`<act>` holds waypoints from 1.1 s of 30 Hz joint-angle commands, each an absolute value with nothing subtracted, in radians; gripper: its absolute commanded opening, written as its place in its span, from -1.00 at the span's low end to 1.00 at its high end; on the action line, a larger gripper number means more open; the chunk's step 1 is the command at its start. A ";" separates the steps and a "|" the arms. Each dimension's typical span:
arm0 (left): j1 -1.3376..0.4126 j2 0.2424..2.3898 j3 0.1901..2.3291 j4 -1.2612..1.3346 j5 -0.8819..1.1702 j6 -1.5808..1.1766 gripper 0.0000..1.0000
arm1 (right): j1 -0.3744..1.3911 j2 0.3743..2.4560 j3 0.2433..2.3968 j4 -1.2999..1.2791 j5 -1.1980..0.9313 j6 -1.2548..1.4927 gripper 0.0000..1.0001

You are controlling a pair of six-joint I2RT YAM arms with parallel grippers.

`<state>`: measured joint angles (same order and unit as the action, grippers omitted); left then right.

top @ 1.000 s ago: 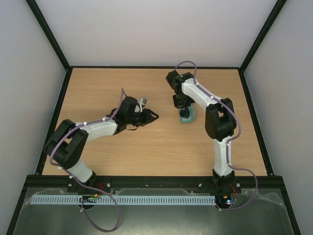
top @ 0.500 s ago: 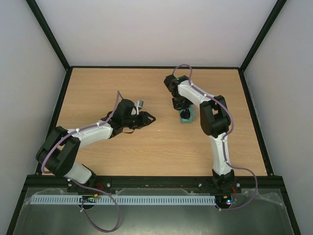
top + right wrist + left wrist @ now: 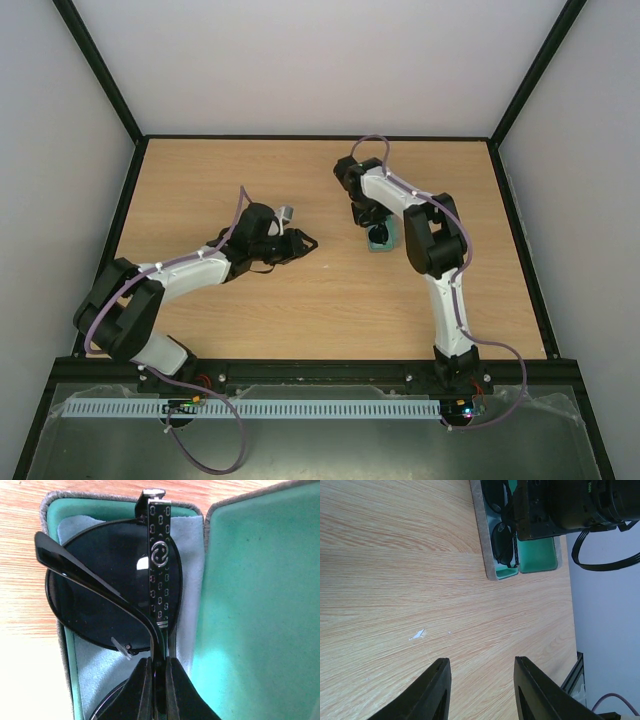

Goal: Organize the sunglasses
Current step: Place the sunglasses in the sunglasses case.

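Right wrist view showed the right fingers pinching a temple of the sunglasses, which lay in the open case. A crooked release might leave that temple sticking up and jam the lid. Meanwhile the left fingers hung spread, empty.

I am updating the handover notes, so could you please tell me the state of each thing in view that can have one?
Grey rectangular case with green lining: open, lid folded back.
Light blue-grey cloth: lying inside the case.
Round dark-lensed wire-frame sunglasses: folded, in the case over the cloth.
Right claw: shut on a temple arm of the sunglasses.
Left claw: open, holding nothing.
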<state>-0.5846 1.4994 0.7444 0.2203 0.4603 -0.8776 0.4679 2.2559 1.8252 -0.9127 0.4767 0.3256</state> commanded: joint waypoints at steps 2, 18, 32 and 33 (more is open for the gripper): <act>-0.583 1.487 0.744 0.212 0.455 -0.861 -0.27 | 0.466 2.285 1.826 -0.926 0.506 0.337 -0.97; -0.581 1.502 0.755 0.217 0.462 -0.858 -0.27 | 0.466 2.301 1.813 -0.958 0.587 0.374 -0.97; -0.581 1.499 0.760 0.200 0.457 -0.846 -0.27 | 0.462 2.222 1.741 -0.904 0.553 0.412 -0.97; -0.581 1.499 0.760 0.199 0.456 -0.845 -0.27 | 0.462 2.221 1.741 -0.906 0.556 0.413 -0.97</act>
